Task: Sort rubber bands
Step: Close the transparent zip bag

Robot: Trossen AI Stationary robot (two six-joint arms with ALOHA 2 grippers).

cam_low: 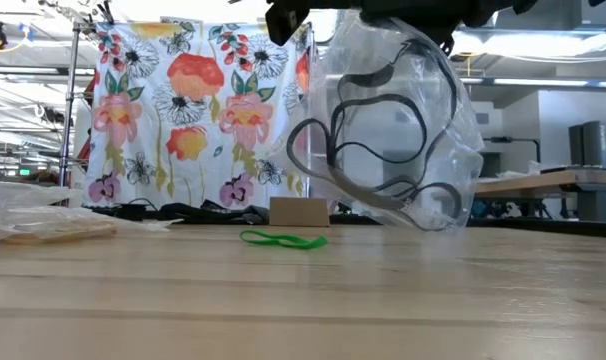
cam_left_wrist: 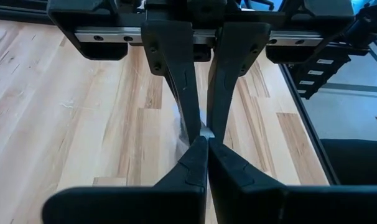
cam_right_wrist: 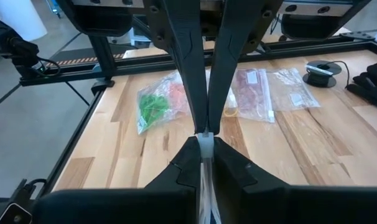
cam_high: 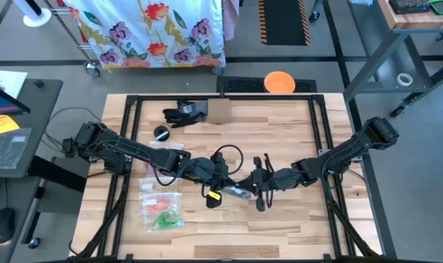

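Over the middle of the tabletop [cam_high: 294, 226], toward its near edge, I've got a clear bag [cam_low: 403, 120] hanging in the air between both arms. My left claw [cam_left_wrist: 204, 138] is clenched tight on a sliver of the plastic, and my right claw [cam_right_wrist: 204, 138] is pinched on the bag's edge too, so it's stretched between them. Inside are the dark rubber bands [cam_low: 383, 160], loose loops slumped against the film right under my claws.

These things weigh basically nothing and flop everywhere, stretchy and a bit grippy, so I reckon they'd snag or spring off rather than break. Best bet is nipping one strand of a loop, not the whole tangle.

A filled bag of red, orange and green bands [cam_right_wrist: 160, 102] sits near the left edge. One stray green band [cam_low: 283, 240] lies flat on the wood, well below the hanging bag and apart from both claws.
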